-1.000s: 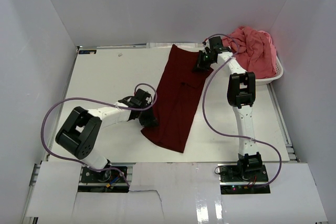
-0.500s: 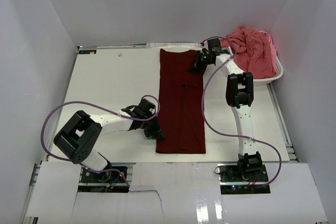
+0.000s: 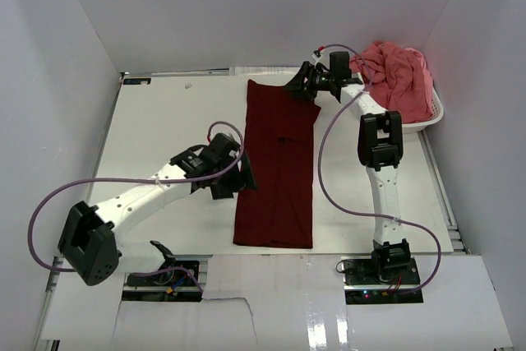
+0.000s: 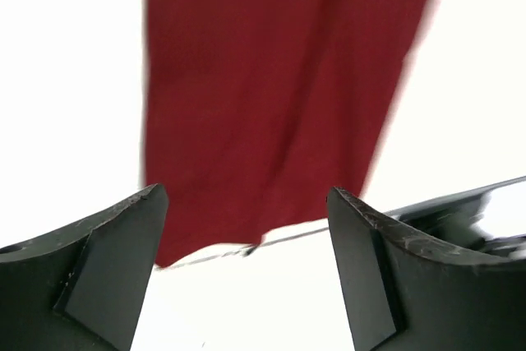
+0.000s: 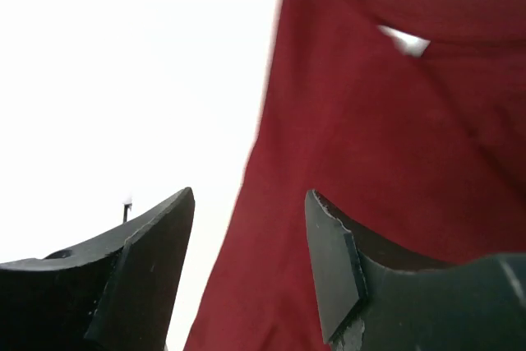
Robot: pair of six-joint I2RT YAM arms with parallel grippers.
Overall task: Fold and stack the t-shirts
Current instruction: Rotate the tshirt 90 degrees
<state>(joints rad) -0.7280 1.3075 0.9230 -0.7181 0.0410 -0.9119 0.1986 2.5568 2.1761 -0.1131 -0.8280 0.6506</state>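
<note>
White flat table [image 3: 164, 129] carried a dark maroon cloth t-shirt [image 3: 278, 170], folded in a long strip.
The strip ran from the far side to the near edge, between both arms. At the far right, a white plastic basket [image 3: 433, 117] held the crumpled coral pink cloth t-shirt [image 3: 399, 76]. The left gripper [image 3: 238, 174] was at the strip's left edge, jaws wide and empty. The right gripper [image 3: 302, 86] was over its far right corner, jaws apart, holding nothing.

Shirt [image 3: 278, 162] released (2 pincers [image 3: 245, 177] [image 3: 301, 88] opened).
</note>
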